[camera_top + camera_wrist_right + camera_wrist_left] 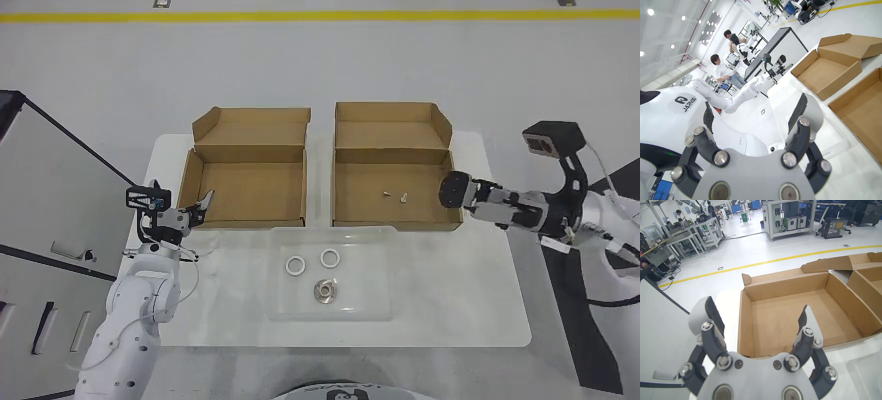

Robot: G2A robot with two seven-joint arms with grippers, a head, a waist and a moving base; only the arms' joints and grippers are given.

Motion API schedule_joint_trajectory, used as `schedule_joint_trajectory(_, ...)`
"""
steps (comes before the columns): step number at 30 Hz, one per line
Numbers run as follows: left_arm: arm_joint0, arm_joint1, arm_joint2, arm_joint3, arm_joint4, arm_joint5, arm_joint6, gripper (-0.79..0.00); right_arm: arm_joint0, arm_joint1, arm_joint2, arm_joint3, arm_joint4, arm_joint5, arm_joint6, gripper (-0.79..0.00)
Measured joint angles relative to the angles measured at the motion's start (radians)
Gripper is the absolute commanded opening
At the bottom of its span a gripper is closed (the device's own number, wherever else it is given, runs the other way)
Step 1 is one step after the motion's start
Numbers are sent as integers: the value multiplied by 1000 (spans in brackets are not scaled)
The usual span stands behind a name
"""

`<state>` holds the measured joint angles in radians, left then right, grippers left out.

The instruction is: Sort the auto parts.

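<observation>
Your left jaws gape empty at the left box [245, 190]; right jaws, likewise wide and empty, by the right box [360, 185]. Rings [296, 266] and metal part [325, 291] crowd the clear tray [280, 310]: a wide descent could knock neighbours.

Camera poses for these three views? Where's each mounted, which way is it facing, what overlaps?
Top: above the arms, looking straight down on the table, tray and empty box; both arms show.
Left wrist: behind the open left gripper, facing into the empty box.
Right wrist: behind the open right gripper, facing across the table at the left arm.
Shared: all three show the empty box.
</observation>
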<state>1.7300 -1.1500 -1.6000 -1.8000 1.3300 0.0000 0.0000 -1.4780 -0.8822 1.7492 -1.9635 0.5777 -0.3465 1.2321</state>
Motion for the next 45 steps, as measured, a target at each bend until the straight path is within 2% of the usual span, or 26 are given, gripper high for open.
schedule_joint_trajectory(9,0,0,0,0,0,0,0,0,-135,-3,144,-55,133,-38,21,0)
schedule_joint_trajectory(32,-2,0,4,-13,12,-7,-7,0,-140,-3,151,-66,144,-44,38,0)
schedule_joint_trajectory(38,-7,5,40,-140,133,-61,-142,0,-140,-3,151,-66,144,-44,38,0)
schedule_joint_trajectory(45,-49,9,133,-267,318,-179,-353,0,-140,-3,151,-66,144,-44,38,0)
